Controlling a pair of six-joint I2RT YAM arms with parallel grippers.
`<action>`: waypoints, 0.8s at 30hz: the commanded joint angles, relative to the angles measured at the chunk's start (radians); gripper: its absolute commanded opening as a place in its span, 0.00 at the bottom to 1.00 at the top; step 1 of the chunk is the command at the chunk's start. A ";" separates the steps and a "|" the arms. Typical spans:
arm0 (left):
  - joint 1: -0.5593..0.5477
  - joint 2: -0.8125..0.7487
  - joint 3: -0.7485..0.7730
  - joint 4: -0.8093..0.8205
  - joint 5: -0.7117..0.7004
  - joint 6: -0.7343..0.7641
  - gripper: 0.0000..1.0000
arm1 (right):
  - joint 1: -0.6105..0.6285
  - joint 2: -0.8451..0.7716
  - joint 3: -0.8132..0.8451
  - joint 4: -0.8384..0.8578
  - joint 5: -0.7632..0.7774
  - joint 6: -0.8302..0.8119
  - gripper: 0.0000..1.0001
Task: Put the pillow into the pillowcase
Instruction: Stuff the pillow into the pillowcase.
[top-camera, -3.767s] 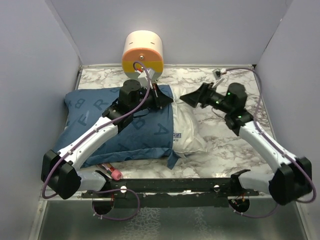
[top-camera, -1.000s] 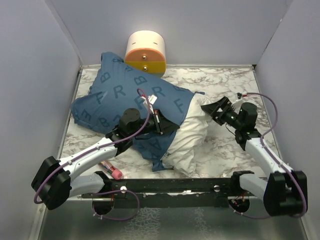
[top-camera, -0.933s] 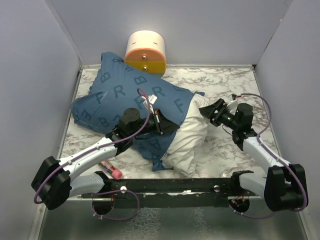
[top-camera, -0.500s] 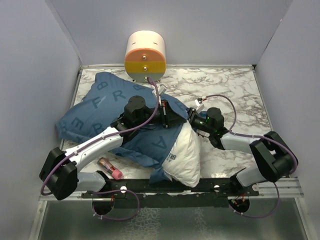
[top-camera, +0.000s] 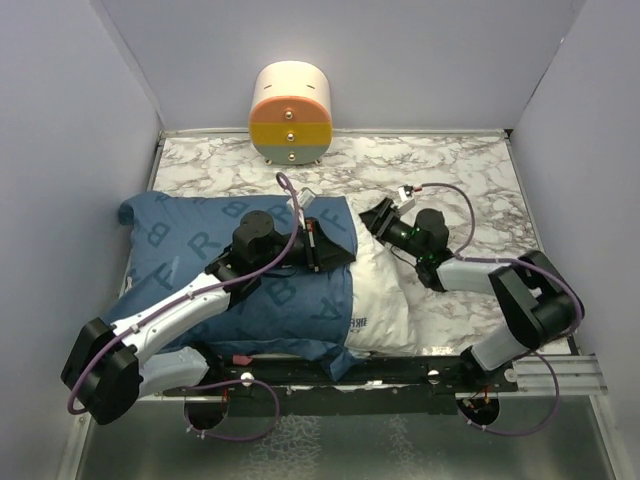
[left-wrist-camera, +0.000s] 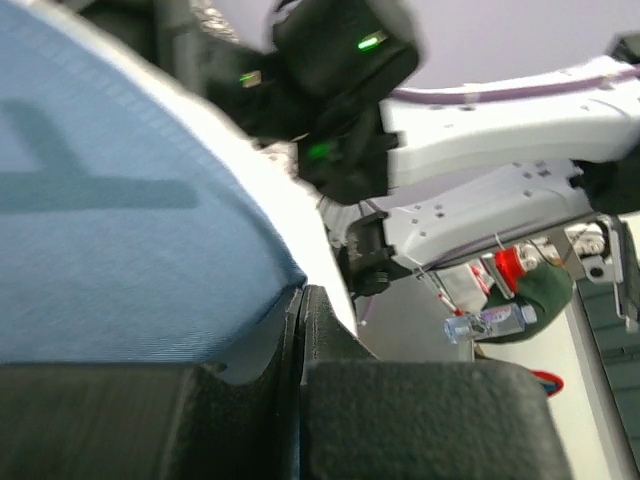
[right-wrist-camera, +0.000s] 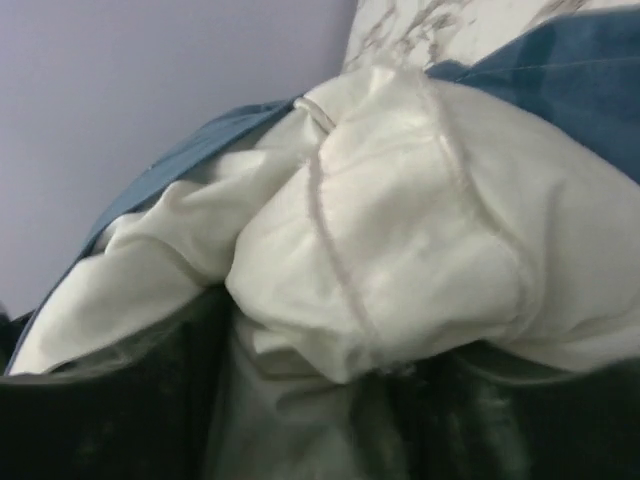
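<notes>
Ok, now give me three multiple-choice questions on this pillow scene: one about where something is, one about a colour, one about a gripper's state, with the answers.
1. At which end does the pillow stick out of the pillowcase?
A) the end on the robot's right
B) the end on the robot's left
C) neither, it is fully inside

2. What colour is the pillowcase?
A) red
B) green
C) blue

3. How is the left gripper?
A) wide open in the air
B) shut on the pillowcase's edge
C) holding the cylinder at the back

Answers:
1 A: the white pillow shows beyond the case's right-hand opening.
2 C: it is blue cloth with darker blue letters.
3 B: the left wrist view shows its fingers pressed together on blue fabric.
</notes>
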 joint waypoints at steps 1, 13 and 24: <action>0.077 0.014 -0.084 -0.072 -0.004 -0.036 0.00 | -0.082 -0.250 0.106 -0.396 -0.084 -0.317 0.76; 0.119 0.141 0.054 -0.113 0.071 0.039 0.00 | -0.266 -0.664 0.279 -1.181 -0.297 -0.754 0.98; 0.127 0.237 0.323 -0.110 0.113 0.018 0.00 | -0.127 -0.660 0.080 -1.184 -0.445 -0.657 0.94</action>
